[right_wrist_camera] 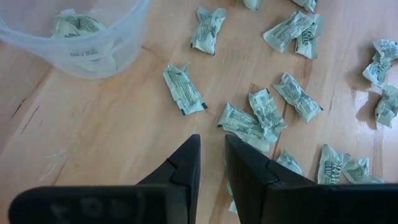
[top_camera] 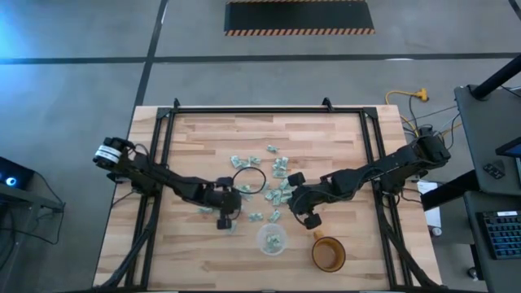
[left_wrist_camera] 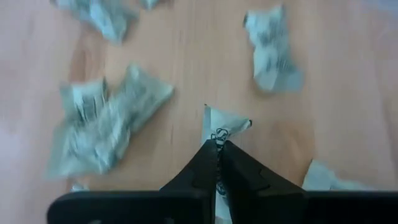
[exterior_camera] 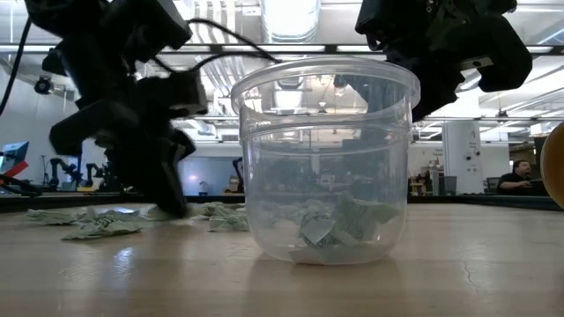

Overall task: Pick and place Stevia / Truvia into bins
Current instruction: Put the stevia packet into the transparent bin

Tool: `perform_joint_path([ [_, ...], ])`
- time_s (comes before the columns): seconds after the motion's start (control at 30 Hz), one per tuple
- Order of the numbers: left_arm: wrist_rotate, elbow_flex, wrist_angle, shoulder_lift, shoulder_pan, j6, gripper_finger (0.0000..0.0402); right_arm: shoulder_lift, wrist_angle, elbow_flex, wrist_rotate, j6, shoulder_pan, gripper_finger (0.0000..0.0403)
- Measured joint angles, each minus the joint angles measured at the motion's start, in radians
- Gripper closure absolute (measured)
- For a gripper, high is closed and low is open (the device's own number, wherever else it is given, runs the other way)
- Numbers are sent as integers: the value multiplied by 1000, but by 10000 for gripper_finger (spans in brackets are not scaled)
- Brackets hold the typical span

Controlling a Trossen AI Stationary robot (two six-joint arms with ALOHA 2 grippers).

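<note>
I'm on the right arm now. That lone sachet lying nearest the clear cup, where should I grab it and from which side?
Come straight down on the lone sachet. It lies flat on the table, clear of its neighbours, so nothing blocks a top approach. Close the right gripper across its narrow width at mid-length, jaws straddling the long edges; the crimped ends look harder to pinch. The cup sits close by.

Robotics lab: concrete floor (top_camera: 73, 32), hazard-striped mat (top_camera: 299, 17), more arms (exterior_camera: 66, 167).

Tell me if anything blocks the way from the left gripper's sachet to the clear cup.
Nothing visible does. The left gripper is shut on a sachet; between it and the clear cup lie only a few loose sachets flat on the table.
</note>
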Motion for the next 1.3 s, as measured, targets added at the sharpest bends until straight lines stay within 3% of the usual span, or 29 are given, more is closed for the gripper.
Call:
perform_joint_path([
  [0.33,-10,109,13,-69,-29,131,401,0,-8,-2,0,1,0,342],
  [0.47,39,130,151,-71,-64,219,401,0,-7,-3,1,-2,0,344],
  [0.67,186,134,411,-12,-102,322,401,0,-7,-3,3,-26,0,342],
  [0.9,211,144,505,85,-109,333,401,0,-6,-3,8,-53,0,344],
  [1.07,212,220,500,165,-109,382,400,0,-3,-3,34,-56,-2,345],
  [1.3,214,269,444,193,-109,431,327,0,-3,-3,53,-56,-8,346],
])
